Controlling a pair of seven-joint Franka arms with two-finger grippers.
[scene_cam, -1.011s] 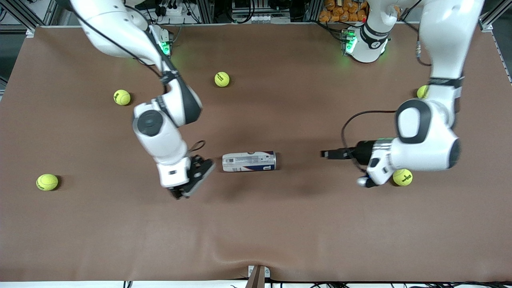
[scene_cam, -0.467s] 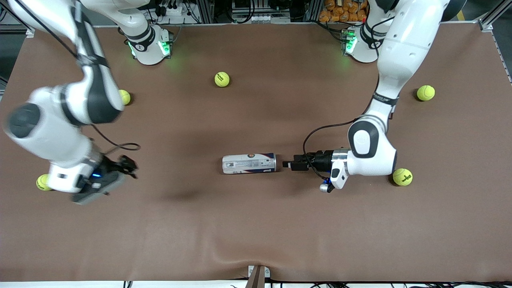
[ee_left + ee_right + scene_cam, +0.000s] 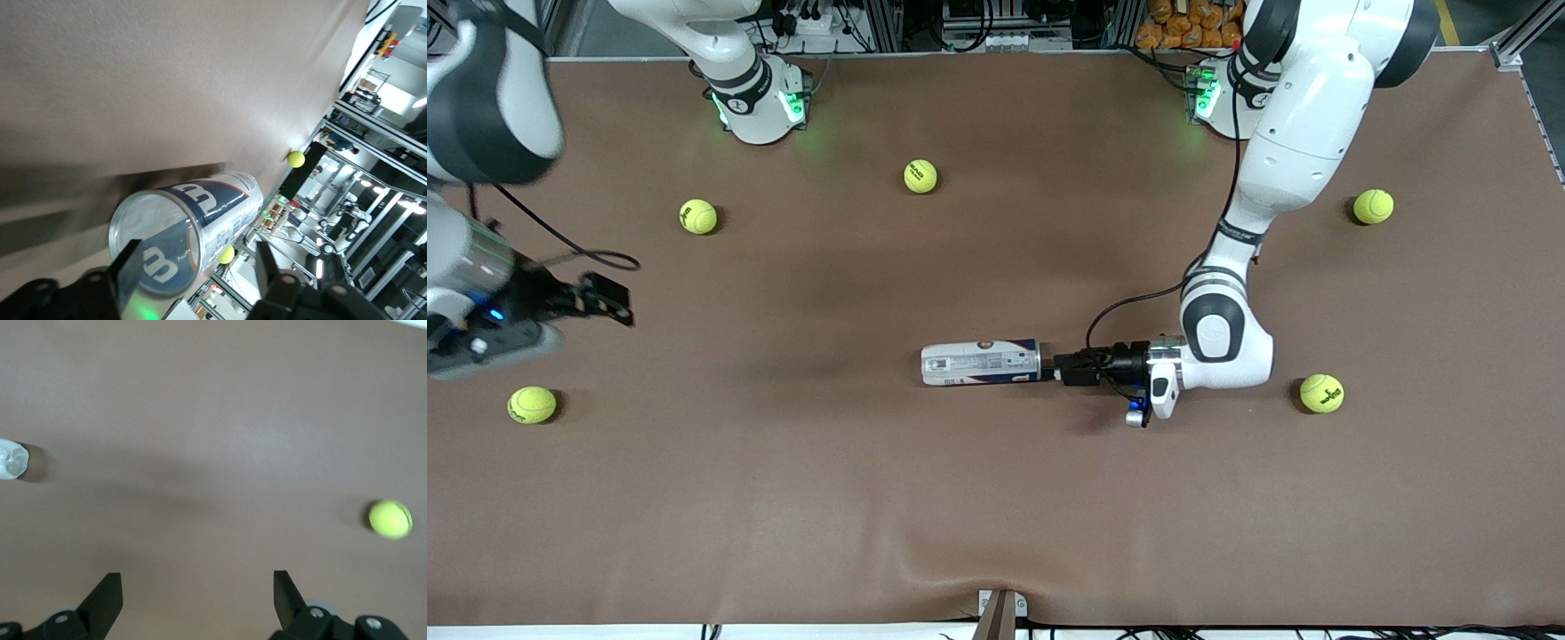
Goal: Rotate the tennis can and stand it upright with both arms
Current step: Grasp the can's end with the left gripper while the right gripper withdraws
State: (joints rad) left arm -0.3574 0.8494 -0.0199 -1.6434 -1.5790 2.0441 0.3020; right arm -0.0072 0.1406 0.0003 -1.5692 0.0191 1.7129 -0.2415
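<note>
The tennis can lies on its side in the middle of the frame, on the brown surface. The left pincer sits low at its silver-rimmed end, fingers spread either side, not yet pinching. If they close off-centre, I reckon the slick tube squirts out and rolls. Higher up, at the right arm's end, the right pincer hangs spread and empty, too distant to steady anything.
</note>
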